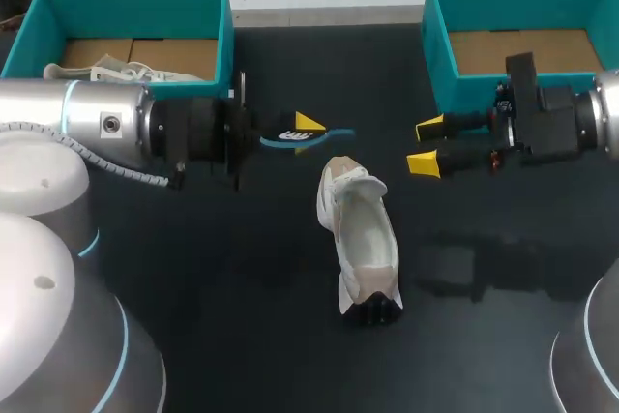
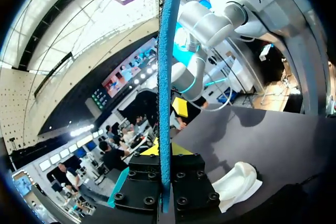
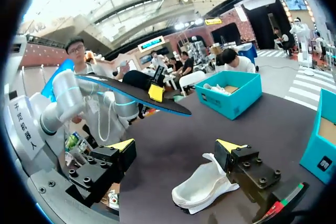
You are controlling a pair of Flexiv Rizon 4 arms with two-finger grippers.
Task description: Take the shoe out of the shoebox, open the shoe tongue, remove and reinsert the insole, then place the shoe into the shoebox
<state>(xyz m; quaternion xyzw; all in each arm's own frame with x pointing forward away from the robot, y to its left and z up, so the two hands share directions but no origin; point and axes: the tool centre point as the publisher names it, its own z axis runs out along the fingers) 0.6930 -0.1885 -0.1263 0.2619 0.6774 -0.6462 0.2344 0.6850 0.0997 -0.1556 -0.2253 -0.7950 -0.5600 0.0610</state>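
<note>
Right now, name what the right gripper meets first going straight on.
The right gripper would probably meet the free end of the insole, held by the left gripper; height is unclear.

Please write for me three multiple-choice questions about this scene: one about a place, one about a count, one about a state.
1. Where is the thin blue insole?
A. inside a shoe
B. between the left gripper's fingers
C. in the right box

2. How many teal open-topped boxes stand on the black table?
A. one
B. two
C. three

3. How does the right gripper stand?
A. open, holding nothing
B. shut on the insole
C. shut on a shoe

Answers:
1 B: the left wrist view shows it clamped edge-on between both fingers.
2 B: the head view shows one at each far corner.
3 A: its yellow tips stand apart with only table between them.
</note>
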